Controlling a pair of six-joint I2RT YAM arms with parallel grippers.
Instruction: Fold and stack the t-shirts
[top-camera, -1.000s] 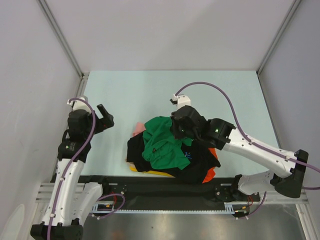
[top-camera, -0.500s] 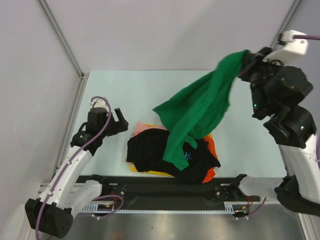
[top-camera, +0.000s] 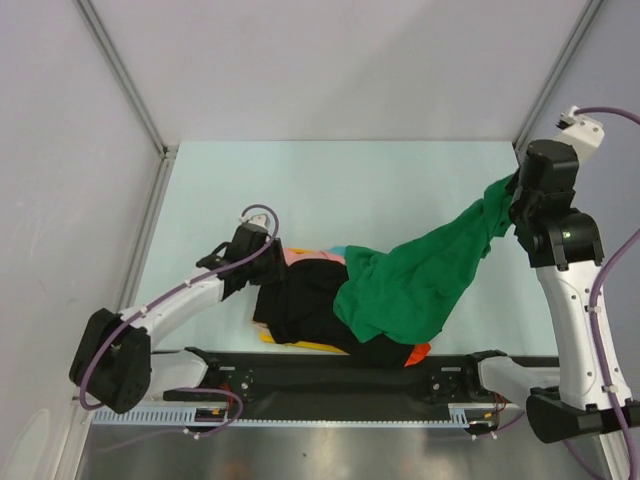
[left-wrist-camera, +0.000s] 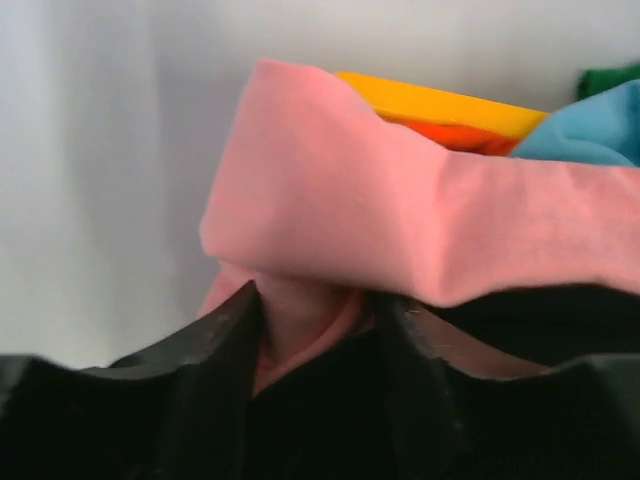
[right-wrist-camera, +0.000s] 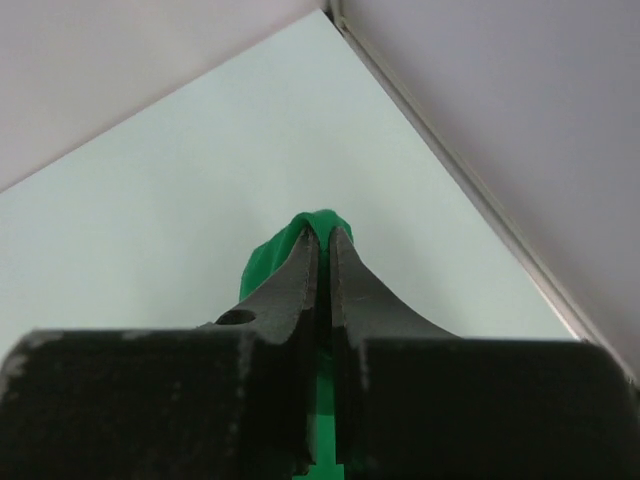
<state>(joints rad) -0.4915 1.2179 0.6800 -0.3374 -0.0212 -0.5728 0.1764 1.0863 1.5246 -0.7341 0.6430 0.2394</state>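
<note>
My right gripper (top-camera: 510, 197) is raised at the right side of the table and shut on a corner of the green t-shirt (top-camera: 420, 280). The shirt hangs from it down-left onto the pile. In the right wrist view the green cloth (right-wrist-camera: 272, 258) is pinched between the shut fingers of my right gripper (right-wrist-camera: 322, 235). The pile holds a black shirt (top-camera: 300, 305), pink (top-camera: 300, 256), light blue (top-camera: 338, 250), yellow (top-camera: 300, 345) and orange (top-camera: 421, 350) cloth. My left gripper (top-camera: 262, 264) is low at the pile's left edge. Its jaws are apart (left-wrist-camera: 320, 300) around a fold of the pink shirt (left-wrist-camera: 400, 220).
The pale table (top-camera: 330, 190) is walled by grey panels on three sides, with metal posts at the back corners. A black rail (top-camera: 330, 375) runs along the near edge between the arm bases. The right wall stands close beside my right gripper.
My right gripper has gone up from the pile to the back right, lifting the green shirt. My left gripper has moved right, from beside the pile into its pink edge.
</note>
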